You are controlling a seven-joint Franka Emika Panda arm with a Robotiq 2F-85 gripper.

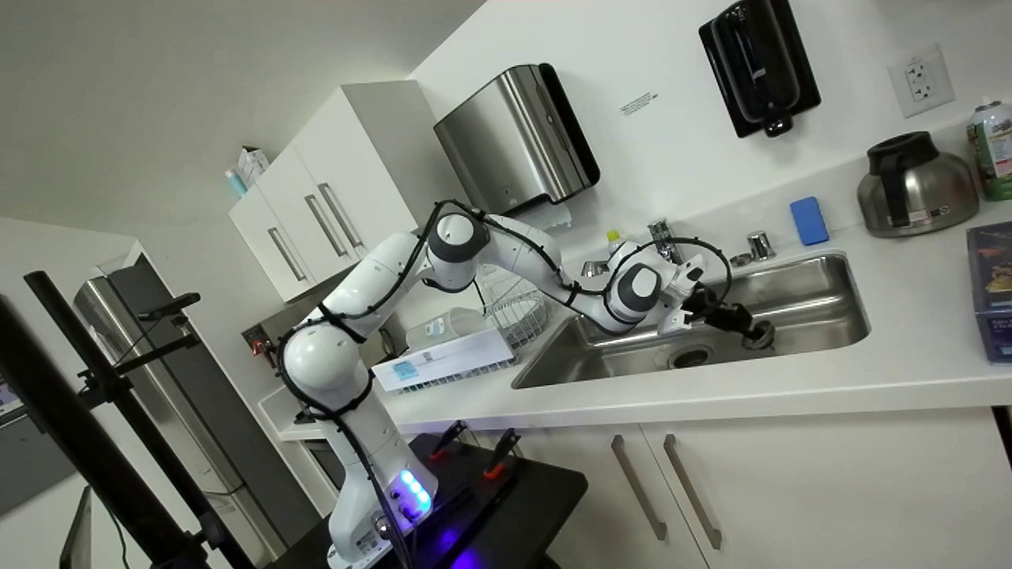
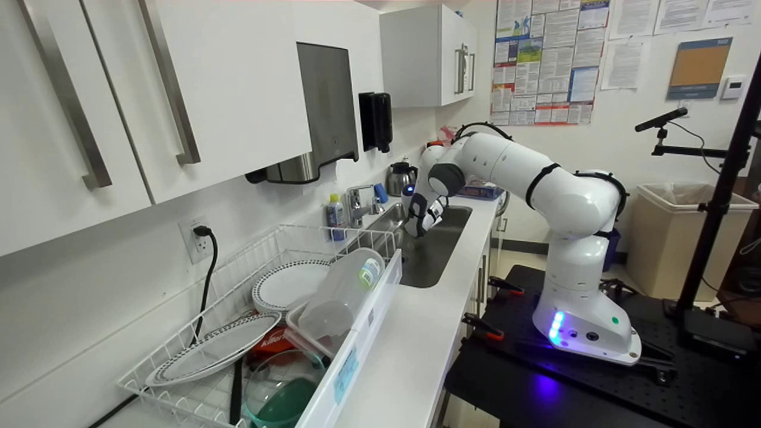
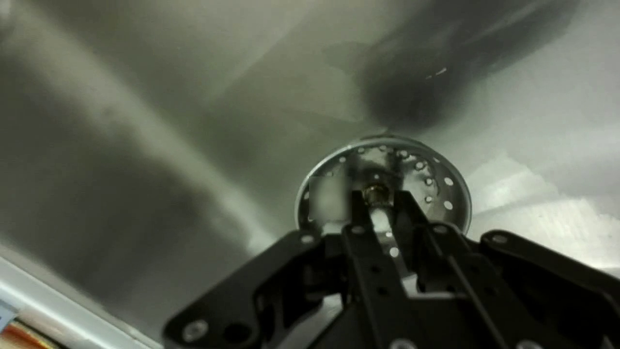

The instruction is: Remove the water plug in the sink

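Note:
The sink [image 1: 814, 296] is a wide stainless-steel basin set in the white counter; it also shows in an exterior view [image 2: 437, 252] and fills the wrist view [image 3: 232, 126]. The water plug [image 3: 443, 186] is a round metal strainer with small holes and a centre knob. My gripper [image 3: 380, 199] is shut on that knob, one black fingertip on each side. In an exterior view, the gripper [image 1: 743, 320] holds the plug [image 1: 760, 336] tilted inside the basin, to the right of the drain [image 1: 690, 357]. The drain is a dark, uncovered hole. The arm mostly hides the gripper in an exterior view.
A chrome faucet [image 1: 662, 237] and a small chrome fitting [image 1: 760, 245] stand behind the basin. A blue sponge [image 1: 808, 221] and a steel pot [image 1: 917, 190] are at the back right. A dish rack [image 2: 279, 235] with plates and containers stands beside the sink.

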